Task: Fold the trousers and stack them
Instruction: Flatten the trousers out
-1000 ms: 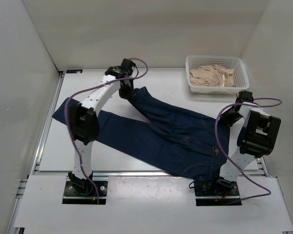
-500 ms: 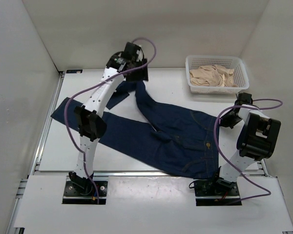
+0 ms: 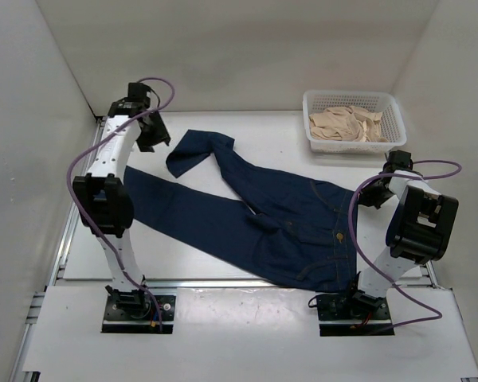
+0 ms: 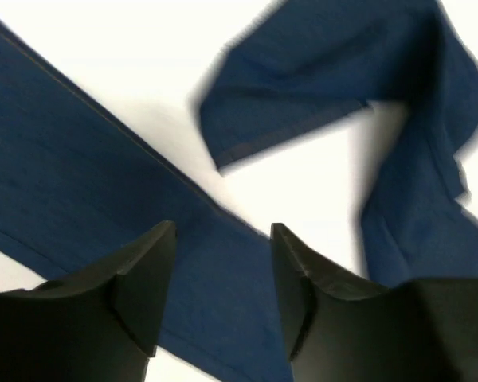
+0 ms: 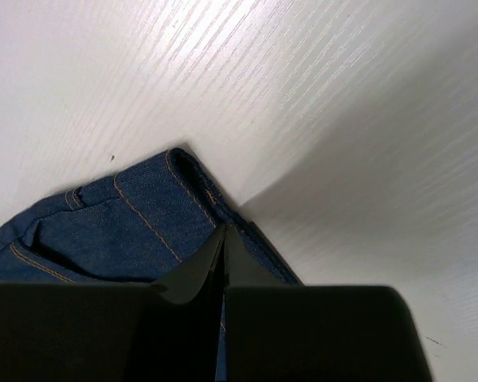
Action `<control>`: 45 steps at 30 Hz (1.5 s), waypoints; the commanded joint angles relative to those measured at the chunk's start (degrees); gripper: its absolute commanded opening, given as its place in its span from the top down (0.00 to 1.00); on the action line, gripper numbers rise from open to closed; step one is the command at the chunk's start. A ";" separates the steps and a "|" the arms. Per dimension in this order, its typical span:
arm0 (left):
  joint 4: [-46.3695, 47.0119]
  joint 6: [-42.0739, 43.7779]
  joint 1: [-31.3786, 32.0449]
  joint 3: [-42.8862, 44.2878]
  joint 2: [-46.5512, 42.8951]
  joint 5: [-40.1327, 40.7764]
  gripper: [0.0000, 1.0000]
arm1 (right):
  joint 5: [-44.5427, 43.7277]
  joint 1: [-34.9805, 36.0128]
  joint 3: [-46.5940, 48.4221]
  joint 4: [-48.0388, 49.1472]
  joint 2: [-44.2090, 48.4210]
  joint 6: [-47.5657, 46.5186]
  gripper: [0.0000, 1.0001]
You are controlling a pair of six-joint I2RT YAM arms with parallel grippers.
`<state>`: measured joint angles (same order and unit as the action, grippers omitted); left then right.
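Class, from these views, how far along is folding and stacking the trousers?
Done: nothing folded; the trousers lie spread, one leg end flipped over. In hand: right end effector pinches the waistband corner; left end effector hangs open above them. Left: every fold, then stacking.

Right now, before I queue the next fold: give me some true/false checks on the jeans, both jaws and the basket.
1. The left jaws grip the jeans. False: they stand open above the denim, with nothing between them.
2. The right jaws are shut, tips at the waistband corner. True.
3. The white basket is empty. False: beige cloth lies in it.
4. The jeans lie folded in half. False: they are spread out with the legs apart, and only one leg's end is doubled over.
5. The basket stands apart from the jeans. True.
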<state>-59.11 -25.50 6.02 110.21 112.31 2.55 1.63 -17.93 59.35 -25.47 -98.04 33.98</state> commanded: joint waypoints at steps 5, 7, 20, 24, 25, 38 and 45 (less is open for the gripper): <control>0.58 1.23 -1.36 6.93 12.57 2.64 0.48 | 1.27 -0.17 0.06 0.34 2.15 -1.37 1.00; 0.58 1.24 -2.07 8.08 14.94 1.77 0.21 | 1.27 -0.17 0.06 -0.19 2.15 -1.37 1.00; -0.64 1.77 -3.12 16.42 26.20 -0.79 0.78 | 1.80 -0.17 0.59 -0.19 0.57 -1.37 1.00; -3.91 2.38 -3.64 23.11 21.93 4.90 0.90 | 0.66 -0.17 1.81 -1.42 1.09 -1.37 1.00; -3.91 2.38 -4.43 23.12 19.90 6.23 0.90 | 0.66 -0.17 1.82 -1.42 1.79 -1.37 1.00; -6.98 8.09 -18.94 22.77 -1.03 5.44 0.90 | -9.18 -0.78 4.72 -6.42 17.60 3.02 1.00; -7.68 9.32 -21.31 18.99 -4.73 6.33 0.90 | -5.86 0.78 5.95 -6.43 21.32 2.85 1.00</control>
<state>-65.10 -17.74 -15.11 131.02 108.57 9.23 -5.74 -18.41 62.92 -30.74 -76.51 37.01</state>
